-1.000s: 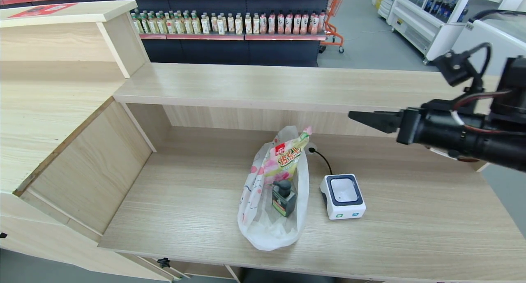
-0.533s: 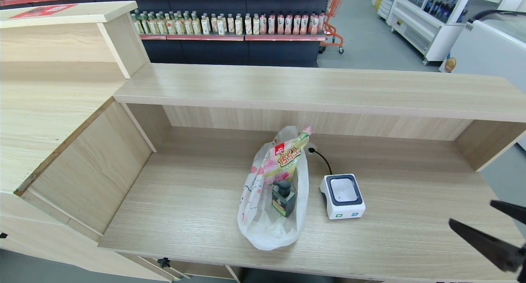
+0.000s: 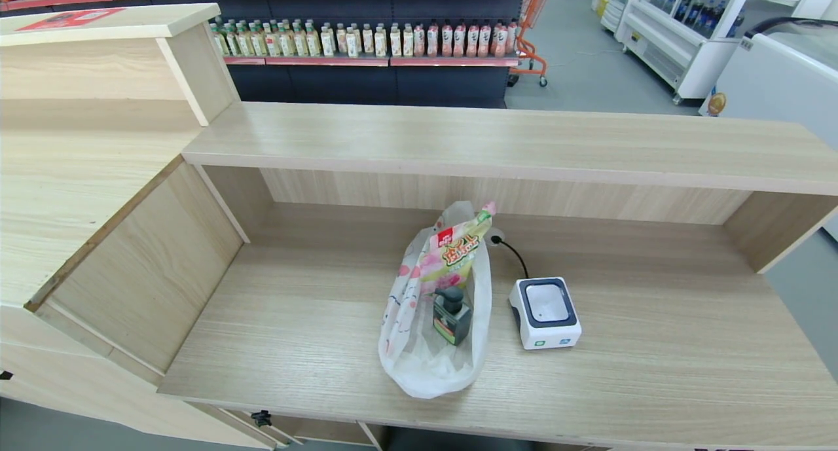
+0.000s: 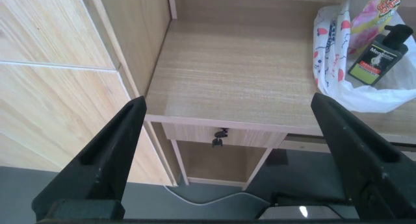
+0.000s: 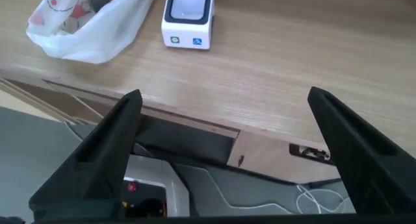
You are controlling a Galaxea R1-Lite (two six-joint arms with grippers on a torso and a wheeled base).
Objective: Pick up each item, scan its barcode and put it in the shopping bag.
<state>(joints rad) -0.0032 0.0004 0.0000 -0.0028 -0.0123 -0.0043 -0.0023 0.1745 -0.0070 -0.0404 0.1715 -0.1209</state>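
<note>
A translucent white shopping bag (image 3: 419, 346) lies open on the wooden counter (image 3: 655, 372), also seen as the bag (image 4: 338, 62) and the bag (image 5: 84, 29). Inside it are a pink and green snack pouch (image 3: 458, 251) and a dark pump bottle (image 3: 452, 317), the bottle (image 4: 380, 55). The white barcode scanner (image 3: 545, 312) sits just right of the bag, scanner (image 5: 187, 19), with a black cable running back. My left gripper (image 4: 234, 159) hangs open above the counter's front left edge. My right gripper (image 5: 227, 152) is open, low, off the counter's front right edge.
A raised wooden shelf (image 3: 497, 137) runs across the back of the counter, with a side panel (image 3: 144, 261) on the left. A drawer with a small lock (image 4: 220, 138) sits under the counter front. Store shelves of bottles (image 3: 366, 38) stand beyond.
The right arm dropped from high on the right, above the counter, down past its front right corner and out of the head view. The bag and scanner stayed put.
</note>
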